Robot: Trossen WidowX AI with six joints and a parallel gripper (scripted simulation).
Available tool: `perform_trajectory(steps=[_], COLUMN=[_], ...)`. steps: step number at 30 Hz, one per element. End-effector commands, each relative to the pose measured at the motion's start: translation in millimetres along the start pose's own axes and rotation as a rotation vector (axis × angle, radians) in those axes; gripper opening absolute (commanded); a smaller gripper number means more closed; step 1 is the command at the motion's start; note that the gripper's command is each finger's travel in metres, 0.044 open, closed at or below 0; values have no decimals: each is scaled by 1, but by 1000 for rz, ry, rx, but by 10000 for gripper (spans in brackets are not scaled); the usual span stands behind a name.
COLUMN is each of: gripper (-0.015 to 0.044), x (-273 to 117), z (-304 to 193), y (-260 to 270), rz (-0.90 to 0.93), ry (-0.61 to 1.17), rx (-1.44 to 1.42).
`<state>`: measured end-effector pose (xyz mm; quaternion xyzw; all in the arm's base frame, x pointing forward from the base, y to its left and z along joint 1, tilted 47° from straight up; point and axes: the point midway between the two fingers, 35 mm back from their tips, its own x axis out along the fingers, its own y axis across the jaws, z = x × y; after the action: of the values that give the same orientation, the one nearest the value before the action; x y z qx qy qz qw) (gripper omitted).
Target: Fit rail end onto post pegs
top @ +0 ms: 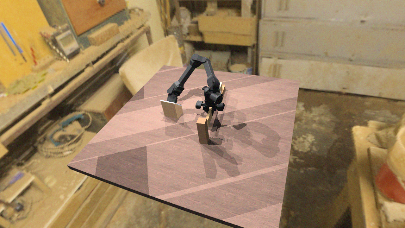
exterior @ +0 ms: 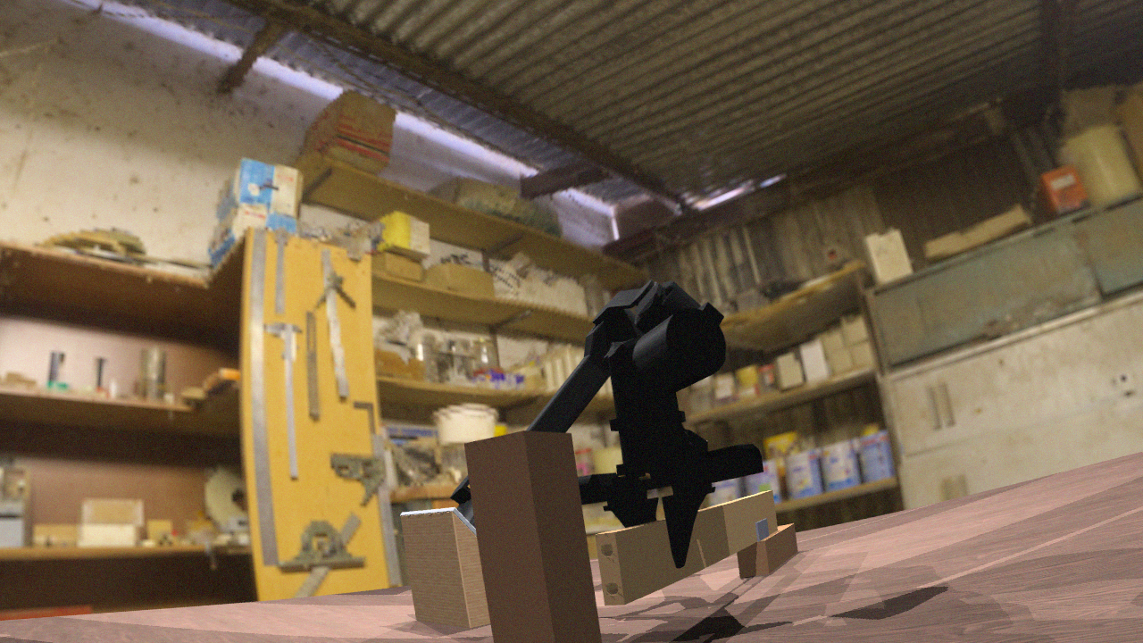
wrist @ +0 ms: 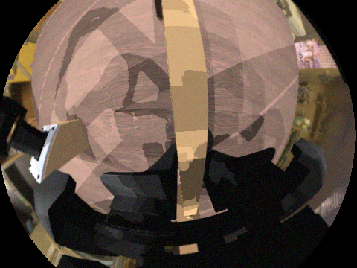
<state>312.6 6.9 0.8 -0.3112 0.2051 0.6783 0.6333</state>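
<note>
The long pale rail is held with its near end off the table. Two holes show in its near end face in the exterior view, with no peg visible in them. Its far end is at the blue bracket on the low footboard block. The short brown post stands upright, apart from the rail's end. Its pegs are hidden from view. My gripper is shut on the rail, a little back from the holed end. Exact levelness cannot be told.
The arm's base stands on a wooden block with a white top plate, left of the rail. The table's front edge lies well in front of the post. Shadows cross the tabletop.
</note>
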Motion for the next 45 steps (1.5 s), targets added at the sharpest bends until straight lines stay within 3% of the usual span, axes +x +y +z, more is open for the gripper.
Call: perform_trajectory(steps=[1,45], gripper=[0,0], x=[-2,-3], z=[-3,-15], y=[0,-2], rz=[-4,-4], ry=[3,4], rx=[-1,-1])
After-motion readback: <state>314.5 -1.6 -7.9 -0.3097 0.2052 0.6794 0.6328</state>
